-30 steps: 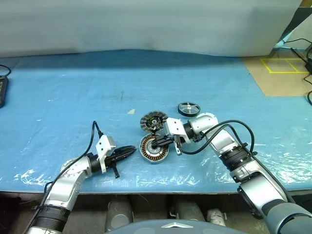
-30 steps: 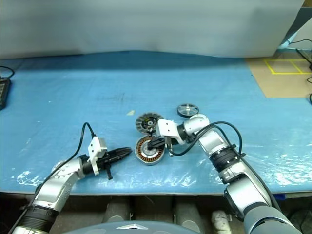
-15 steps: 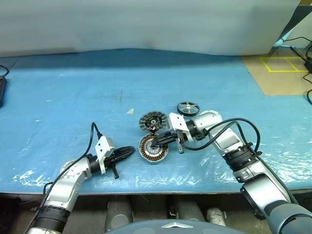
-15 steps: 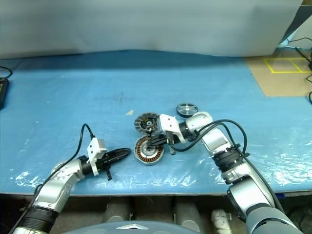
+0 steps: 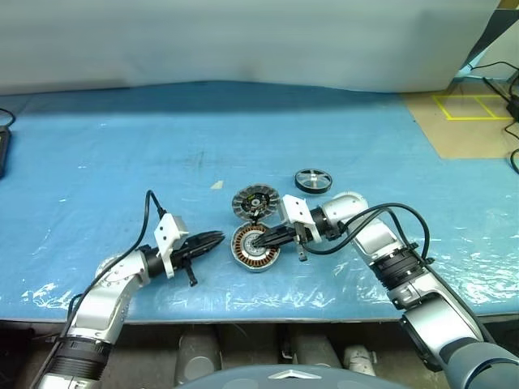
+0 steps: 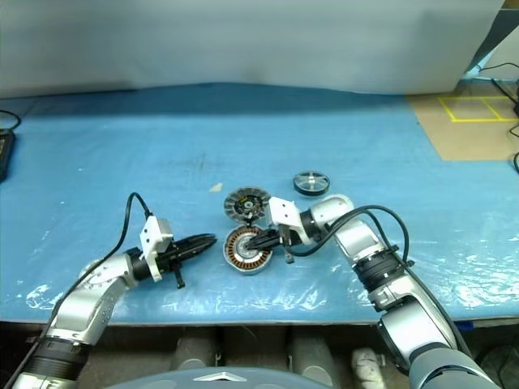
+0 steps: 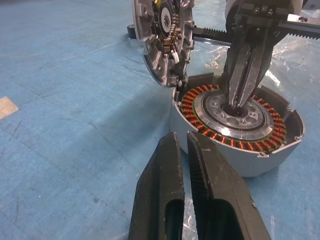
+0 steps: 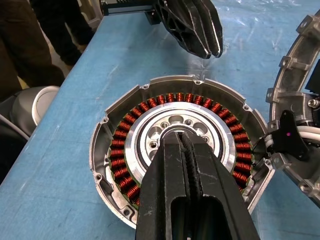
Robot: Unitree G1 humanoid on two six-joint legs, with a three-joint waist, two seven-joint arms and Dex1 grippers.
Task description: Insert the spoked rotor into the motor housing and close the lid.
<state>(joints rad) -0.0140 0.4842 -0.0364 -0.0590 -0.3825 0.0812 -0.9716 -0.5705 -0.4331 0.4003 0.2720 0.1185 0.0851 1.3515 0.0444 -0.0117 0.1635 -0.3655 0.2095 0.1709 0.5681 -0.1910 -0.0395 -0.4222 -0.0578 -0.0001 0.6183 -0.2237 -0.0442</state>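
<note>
Two end effectors sit low over the blue worktop point(image 5: 122, 138), and you can read the scene from your left across. Your left end effector point(image 5: 216, 238) lies nearly level, its fingers pressed together with nothing between them, tip aimed at the motor housing point(image 5: 256, 247) and just short of its wall. That looks like a bracing position, ready to stop the cup sliding.

Next comes the housing itself, open side up, copper windings ringing a pale centre. The lid point(image 5: 255, 203) stands tilted on edge against its far rim, slotted face toward you, apparently tethered by thin wires, which would explain why it leans there rather than lying flat.

Your right end effector point(image 5: 261, 241) reaches in from the right, fingers closed on nothing, tip resting at the housing's central bore. I judge this as probing or steadying the centre, not carrying a part.

Furthest right, the spoked rotor point(image 5: 313, 180) lies flat on the worktop, well apart from the housing and untouched. Insertion has not begun; you must fetch the rotor first.
</note>
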